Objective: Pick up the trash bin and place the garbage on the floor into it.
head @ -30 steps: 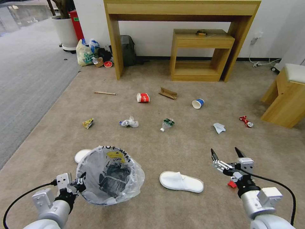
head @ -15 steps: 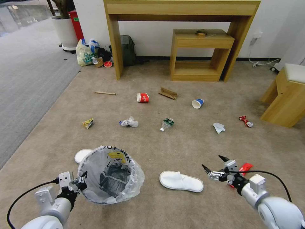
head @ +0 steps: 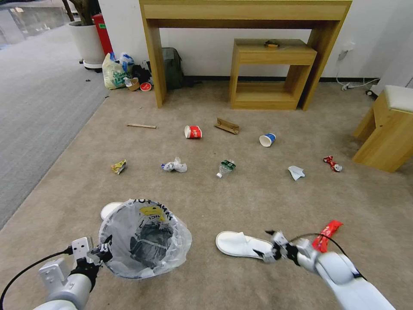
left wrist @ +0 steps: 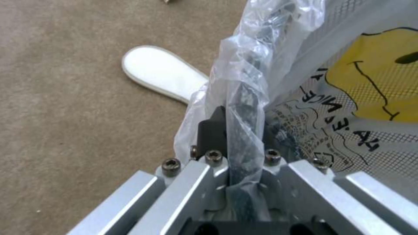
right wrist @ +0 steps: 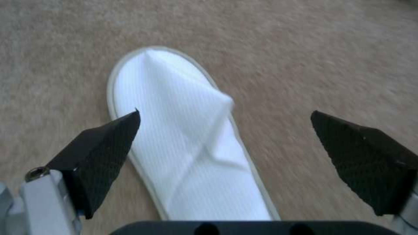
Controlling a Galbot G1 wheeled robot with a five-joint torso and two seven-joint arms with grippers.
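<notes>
Jaws spread, right gripper frames ribbed white slipper.

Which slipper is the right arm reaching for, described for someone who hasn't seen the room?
On the beige floor beside the trash bin, it is the white slipper lying fully exposed by the open right tool. The other slipper hides half behind the bin.

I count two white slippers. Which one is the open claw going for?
The slipper right of the trash bin; the right gripper hovers open at it.
</notes>
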